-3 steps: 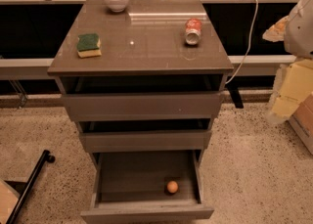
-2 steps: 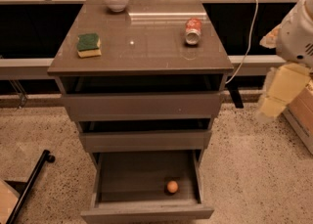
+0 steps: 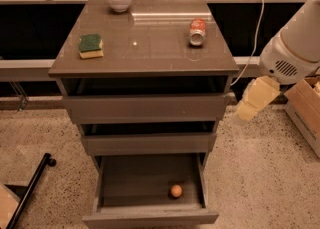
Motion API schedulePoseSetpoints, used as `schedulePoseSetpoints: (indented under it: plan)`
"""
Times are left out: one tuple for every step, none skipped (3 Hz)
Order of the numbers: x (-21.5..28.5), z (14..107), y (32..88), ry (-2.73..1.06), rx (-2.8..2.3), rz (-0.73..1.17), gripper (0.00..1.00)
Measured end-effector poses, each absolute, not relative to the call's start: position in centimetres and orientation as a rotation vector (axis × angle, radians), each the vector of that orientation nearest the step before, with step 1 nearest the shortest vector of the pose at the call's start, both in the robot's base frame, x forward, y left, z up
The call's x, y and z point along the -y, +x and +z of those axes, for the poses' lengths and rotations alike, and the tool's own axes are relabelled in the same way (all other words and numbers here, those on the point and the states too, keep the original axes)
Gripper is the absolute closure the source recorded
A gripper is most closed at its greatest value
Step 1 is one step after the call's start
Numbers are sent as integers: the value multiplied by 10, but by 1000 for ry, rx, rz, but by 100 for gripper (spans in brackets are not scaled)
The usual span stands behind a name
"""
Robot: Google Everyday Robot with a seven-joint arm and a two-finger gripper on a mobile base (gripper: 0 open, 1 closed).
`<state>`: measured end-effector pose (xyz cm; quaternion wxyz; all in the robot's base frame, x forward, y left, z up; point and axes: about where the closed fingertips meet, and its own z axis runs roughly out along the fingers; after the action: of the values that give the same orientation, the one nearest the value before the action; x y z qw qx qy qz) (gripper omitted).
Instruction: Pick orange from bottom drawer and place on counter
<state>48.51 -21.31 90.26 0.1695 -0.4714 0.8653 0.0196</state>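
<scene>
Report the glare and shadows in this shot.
Camera view: glare streaks the counter near its back edge; the bottom drawer is dim inside, yet the orange shows; the gripper hangs brightly lit right of the cabinet.

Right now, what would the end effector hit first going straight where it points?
Probably the floor beside the bottom drawer: the end effector, right of the counter, points down-left. Depth is unclear.
</scene>
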Motion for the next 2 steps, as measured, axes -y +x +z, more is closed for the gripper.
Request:
schedulePoseSetpoints:
  plan:
    - [218, 867, 494, -1198, -2588, 60, 0]
    - [222, 827, 498, -1066, -2724, 58, 0]
